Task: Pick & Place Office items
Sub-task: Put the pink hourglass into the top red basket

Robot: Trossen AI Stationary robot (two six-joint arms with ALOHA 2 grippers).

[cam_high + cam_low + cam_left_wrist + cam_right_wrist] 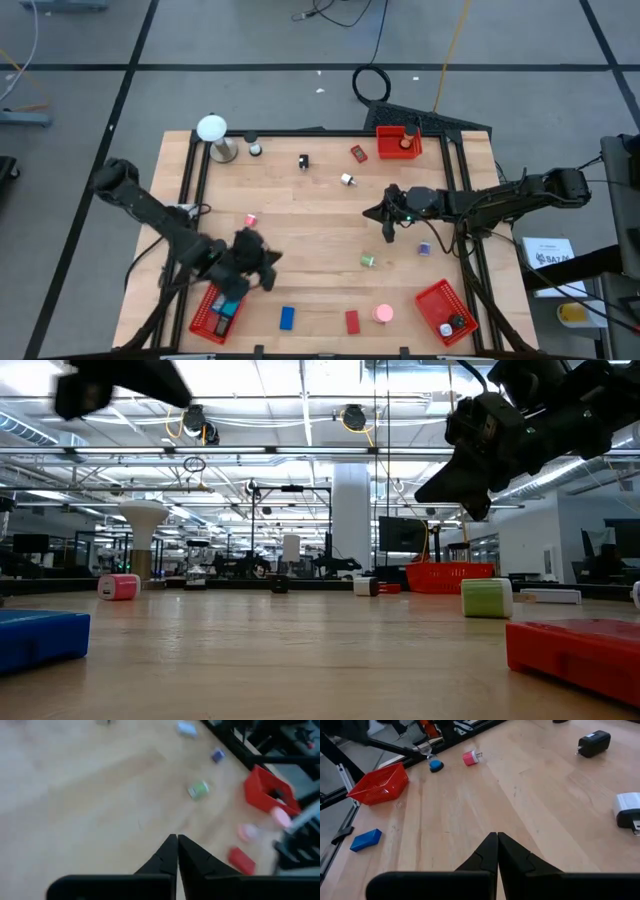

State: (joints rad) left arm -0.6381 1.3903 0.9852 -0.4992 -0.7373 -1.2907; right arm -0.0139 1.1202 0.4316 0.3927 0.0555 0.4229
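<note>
Both jaws are closed and empty: left gripper hangs by the near-left red basket, right gripper mid-worktop. The green charger just beyond the right jaws could slide away if nudged before they open.

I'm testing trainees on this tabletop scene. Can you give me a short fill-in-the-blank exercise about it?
1. The left gripper has its fingers ___.
2. All three mesh baskets are coloured ___.
3. The right gripper is holding ___.
4. The block beside the pink round piece is ___.

Missing words: shut; red; nothing; red
</note>
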